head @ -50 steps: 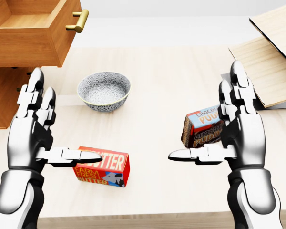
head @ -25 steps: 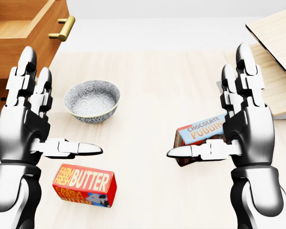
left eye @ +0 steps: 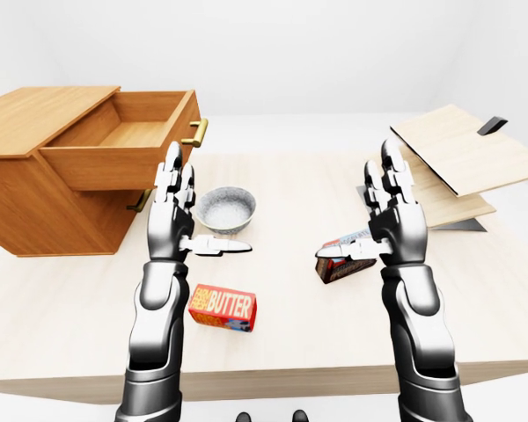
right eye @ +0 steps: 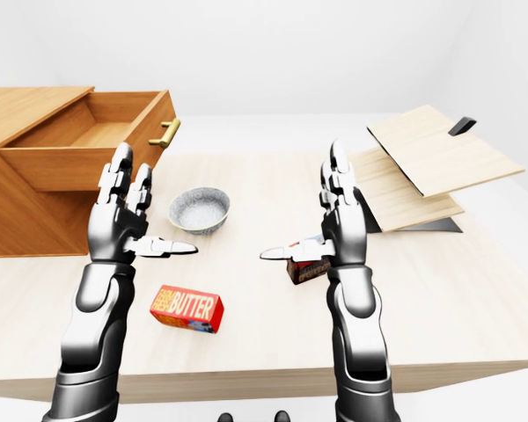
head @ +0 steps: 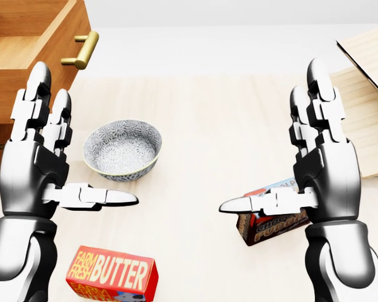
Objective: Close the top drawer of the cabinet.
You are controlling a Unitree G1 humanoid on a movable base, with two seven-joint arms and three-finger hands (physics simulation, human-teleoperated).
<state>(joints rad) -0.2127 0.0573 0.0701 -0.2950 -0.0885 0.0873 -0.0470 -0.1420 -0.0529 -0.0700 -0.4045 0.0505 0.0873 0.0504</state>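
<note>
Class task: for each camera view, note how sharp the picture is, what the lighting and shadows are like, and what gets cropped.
Head view: sharp, even light, top drawer cropped at the top-left edge. Left-eye view: crisp, soft shadow under the butter box. Right-eye view: equally sharp, no glare, cabinet cropped at the left edge.

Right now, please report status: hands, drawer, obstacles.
Left hand and right hand open, holding nothing. Top drawer of cabinet pulled out, untouched. Bowl beside left hand, below the drawer front.

cabinet (left eye: 35,189) far left | bowl (left eye: 226,208) right of it | butter box (left eye: 223,308) below bowl
</note>
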